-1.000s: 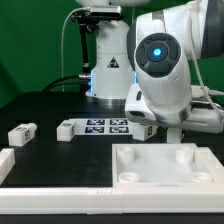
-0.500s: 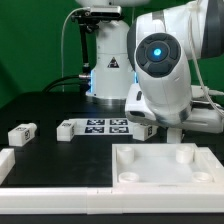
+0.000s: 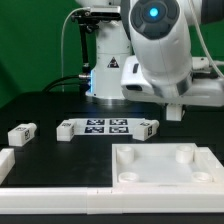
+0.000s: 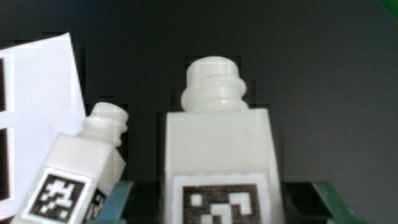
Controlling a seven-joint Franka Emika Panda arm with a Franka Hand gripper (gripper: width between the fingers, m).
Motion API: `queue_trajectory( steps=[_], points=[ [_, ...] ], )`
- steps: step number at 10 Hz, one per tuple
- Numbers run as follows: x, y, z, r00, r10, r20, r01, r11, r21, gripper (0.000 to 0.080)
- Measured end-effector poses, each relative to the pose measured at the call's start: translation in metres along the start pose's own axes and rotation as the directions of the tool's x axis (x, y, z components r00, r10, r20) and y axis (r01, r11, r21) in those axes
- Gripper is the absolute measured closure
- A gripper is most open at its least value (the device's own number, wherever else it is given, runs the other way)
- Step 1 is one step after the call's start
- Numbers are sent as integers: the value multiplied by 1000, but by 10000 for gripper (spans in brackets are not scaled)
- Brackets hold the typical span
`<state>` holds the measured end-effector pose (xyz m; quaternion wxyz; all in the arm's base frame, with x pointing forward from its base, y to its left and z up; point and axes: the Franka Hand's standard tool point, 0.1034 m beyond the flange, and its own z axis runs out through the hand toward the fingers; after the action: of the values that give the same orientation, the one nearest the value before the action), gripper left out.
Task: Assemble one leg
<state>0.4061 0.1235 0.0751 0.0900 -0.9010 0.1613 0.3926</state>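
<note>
In the wrist view a white leg (image 4: 217,140) with a rounded peg end and a black-and-white tag lies between my gripper's (image 4: 231,205) green fingers (image 4: 125,200). Dark finger pads press on both sides of it, and the jaws are closed on it. A second leg (image 4: 80,165) lies tilted beside it, at the edge of the marker board (image 4: 36,90). In the exterior view my gripper (image 3: 175,113) hangs above the table right of the marker board (image 3: 105,125). Legs lie at the exterior view's left (image 3: 20,132), by the board's left end (image 3: 66,129) and by its right end (image 3: 148,127).
The large white square board with round corner sockets (image 3: 140,160) lies at the front right of the exterior view. Long white border strips (image 3: 50,202) run along the front edge. The arm's base (image 3: 108,60) stands behind the marker board.
The arm has risen in the exterior view, uncovering the leg at the marker board's right end. The parts on the table have not moved.
</note>
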Motion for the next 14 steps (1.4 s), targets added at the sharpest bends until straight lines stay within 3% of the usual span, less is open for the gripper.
queue_trajectory(
  steps=[2,4,5,6,8,10,12,13,14],
  points=[
    [3,-2,4,999,-2,-38,2,1000,2,511],
    [19,-8,-2,969,-11,-246,18,1000,26,511],
    [32,-3,5,934,-36,-356,44,999,14,511],
    [43,1,2,901,-84,-426,79,996,-29,511],
    [50,2,-17,798,-144,-585,129,989,-68,511],
    [45,-6,-32,697,-174,-695,164,983,-81,511],
    [24,-15,-44,621,-158,-768,172,983,-63,511],
    [14,-27,-55,549,-130,-826,185,982,-32,511],
    [9,-37,-57,510,-141,-849,209,977,-37,511]
  ],
)
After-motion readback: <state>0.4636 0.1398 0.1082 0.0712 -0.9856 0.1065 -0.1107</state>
